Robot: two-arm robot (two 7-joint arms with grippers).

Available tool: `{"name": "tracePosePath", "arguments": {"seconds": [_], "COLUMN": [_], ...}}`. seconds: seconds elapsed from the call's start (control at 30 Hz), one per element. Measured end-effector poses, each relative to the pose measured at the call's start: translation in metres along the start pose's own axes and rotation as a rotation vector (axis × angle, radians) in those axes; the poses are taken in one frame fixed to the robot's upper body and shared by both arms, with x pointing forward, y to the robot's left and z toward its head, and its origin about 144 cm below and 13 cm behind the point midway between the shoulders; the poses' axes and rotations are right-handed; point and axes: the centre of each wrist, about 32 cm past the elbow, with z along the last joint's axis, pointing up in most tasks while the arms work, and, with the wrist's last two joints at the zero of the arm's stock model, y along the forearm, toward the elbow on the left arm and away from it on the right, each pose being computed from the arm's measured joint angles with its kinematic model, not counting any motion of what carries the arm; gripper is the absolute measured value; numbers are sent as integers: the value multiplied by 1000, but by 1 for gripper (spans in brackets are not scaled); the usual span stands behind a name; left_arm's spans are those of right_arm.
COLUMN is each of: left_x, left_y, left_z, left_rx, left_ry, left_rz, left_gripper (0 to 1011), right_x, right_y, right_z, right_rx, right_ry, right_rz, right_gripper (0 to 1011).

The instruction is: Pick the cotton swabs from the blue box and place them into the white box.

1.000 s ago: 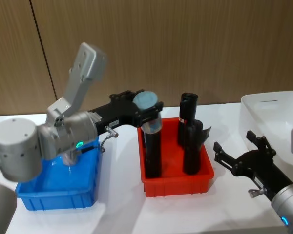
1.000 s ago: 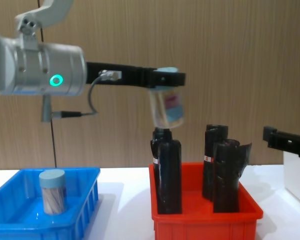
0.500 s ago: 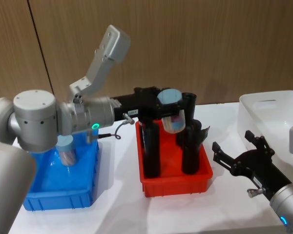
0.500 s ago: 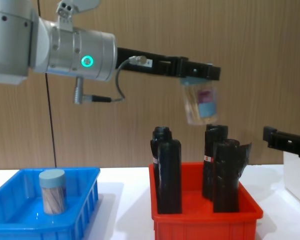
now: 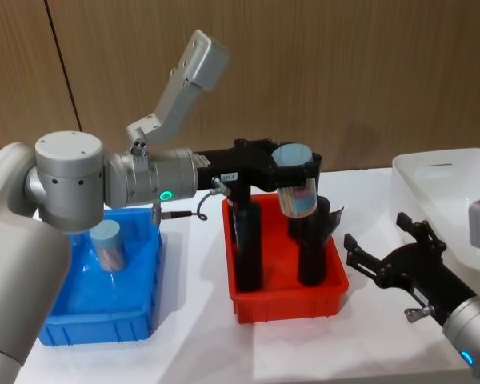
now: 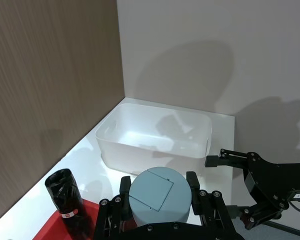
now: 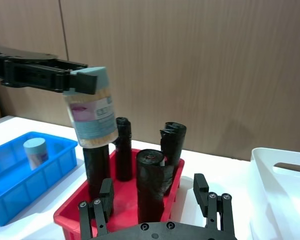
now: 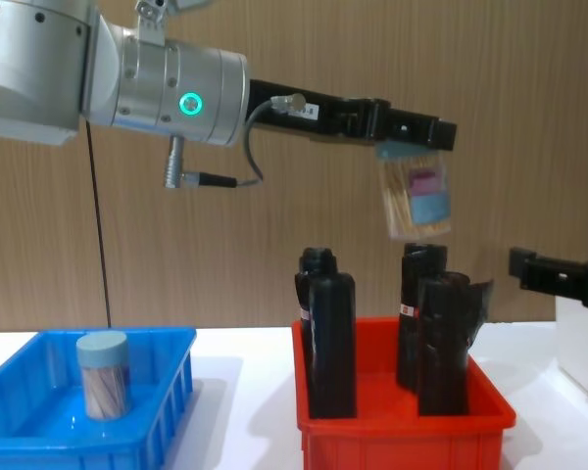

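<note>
While it gripped the jar by its pale blue lid, the left hand (image 5: 292, 162) reached out level above the red bin (image 5: 288, 300), its fingers closed on either side of the lid. This held jar of cotton swabs (image 5: 296, 190) hung tilted in the air over the rear right part of the bin. In the chest view its base stood just above the top of the rearmost of the black bottles (image 5: 250, 240), with only a thin gap between them. Open air lay to its right, all the way across to the white box (image 5: 444, 192).

That box sat at the right edge of the worktop (image 5: 200, 344), its top open and its rim well below the jar's height. A strip of bare worktop lay between the red bin's right wall and the box. The right hand (image 5: 382, 240) hung over that strip, low and just beside the box's near corner, its fingers spread wide and holding nothing.

At the left, the blue box (image 5: 96, 324) sat just beside the red bin, their walls apart. A second jar of cotton swabs (image 5: 106, 244) stood upright in it, a little right of the middle.
</note>
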Motion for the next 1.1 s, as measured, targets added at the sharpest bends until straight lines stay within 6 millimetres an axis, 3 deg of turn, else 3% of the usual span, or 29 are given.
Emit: {"name": "tracePosePath", "arguments": {"seconds": [0.63, 1.1], "left_x": [2, 3], "left_y": [-4, -4], "left_z": [4, 5], "left_rx": [7, 9], "left_ry": [5, 6], "left_rz": [-21, -25], "left_gripper": [670, 670], "right_x": [13, 24], "right_y": [14, 39], "right_z": [31, 48], "right_rx": [-79, -111], "right_ry": [15, 63], "right_rz": [131, 177], "right_gripper": [1002, 1002]}}
